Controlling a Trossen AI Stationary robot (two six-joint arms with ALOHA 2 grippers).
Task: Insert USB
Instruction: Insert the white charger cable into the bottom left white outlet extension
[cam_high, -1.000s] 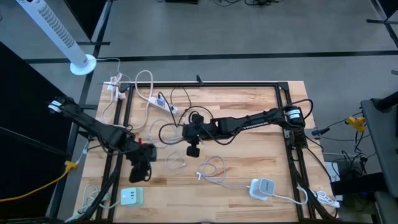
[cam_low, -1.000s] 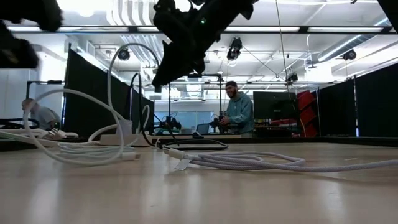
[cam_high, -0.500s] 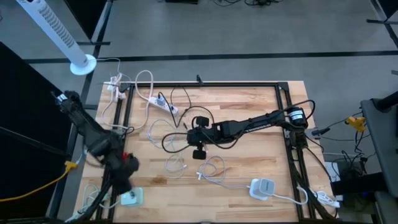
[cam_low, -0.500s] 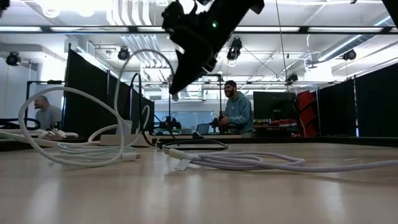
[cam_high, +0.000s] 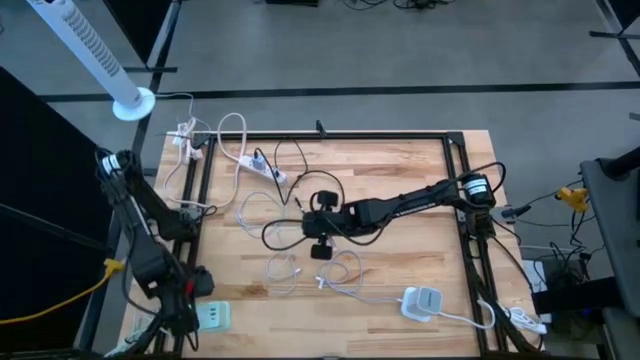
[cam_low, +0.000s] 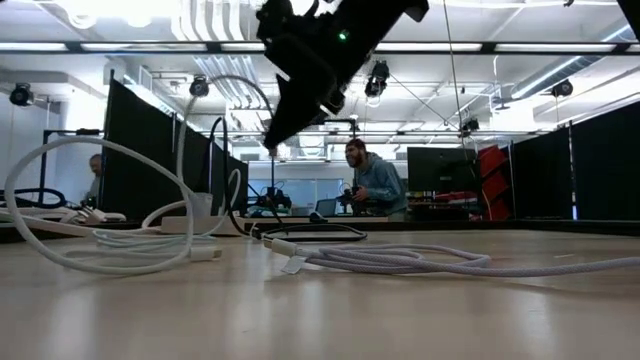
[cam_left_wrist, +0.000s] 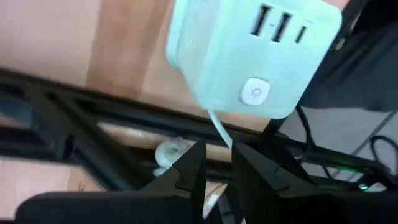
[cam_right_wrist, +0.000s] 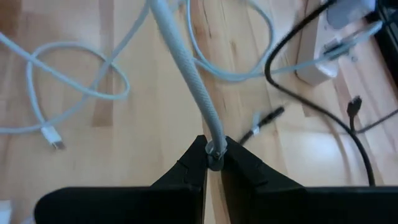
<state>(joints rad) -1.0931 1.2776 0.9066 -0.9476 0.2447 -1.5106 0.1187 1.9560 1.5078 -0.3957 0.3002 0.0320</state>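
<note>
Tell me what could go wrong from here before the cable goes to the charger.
1. The right gripper is shut on the white braided cable, and the plug is hidden between its fingers, so its orientation to the ports can't be checked.
2. Loose white cable loops lie between it and the charger; the trailing cable may snag.
3. The charger sits near the table's edge, by the left gripper; an insertion push might slide it.

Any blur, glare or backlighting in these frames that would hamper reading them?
Low view: bright ceiling lights leave the right end effector a backlit silhouette; the near tabletop is out of focus. Left wrist view: the charger is soft, with a pale sheen on its face. Right wrist view: the gripped cable reads clearly. High view: evenly lit.
</note>
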